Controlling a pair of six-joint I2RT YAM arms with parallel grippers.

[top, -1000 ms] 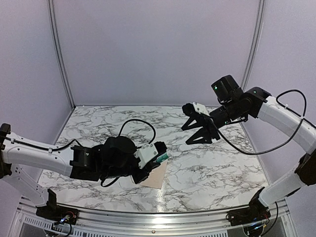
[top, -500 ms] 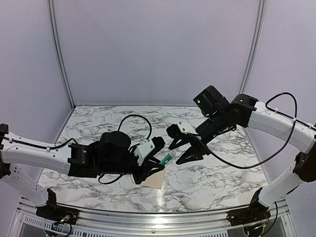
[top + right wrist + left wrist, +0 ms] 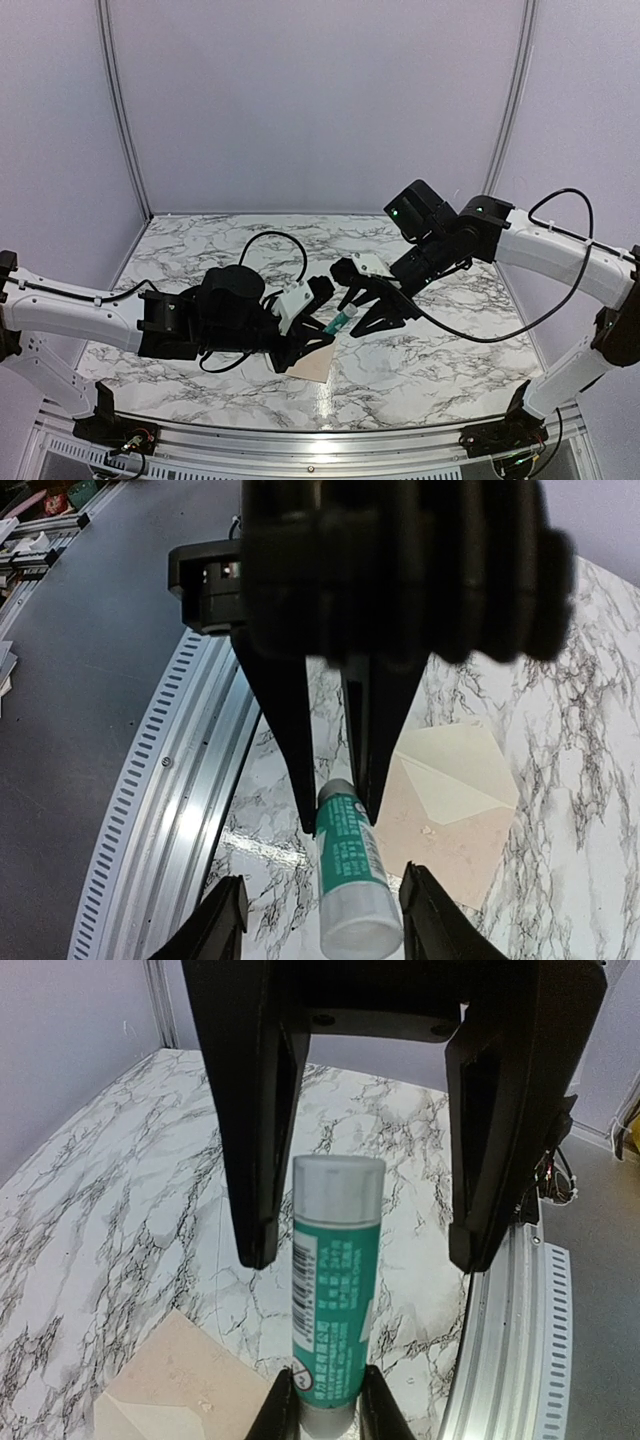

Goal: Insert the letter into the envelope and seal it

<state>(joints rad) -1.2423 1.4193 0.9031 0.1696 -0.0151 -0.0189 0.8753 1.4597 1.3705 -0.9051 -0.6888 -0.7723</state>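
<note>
The left tool [image 3: 327, 314], glue stick [image 3: 335, 1290] and right tool [image 3: 356, 318] bar passage above the envelope [image 3: 455, 775]; far tabletop [image 3: 200, 240] lies open.

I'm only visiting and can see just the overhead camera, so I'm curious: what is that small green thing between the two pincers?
Observer: A glue stick. The left wrist camera shows its barcode and white cap.
Visitor: Who has hold of it?
Observer: The left pincer clamps its bottom end.
Visitor: And the other pincer?
Observer: The right pincer is open. The wrist cameras show its fingers on either side of the cap, not touching it.
</note>
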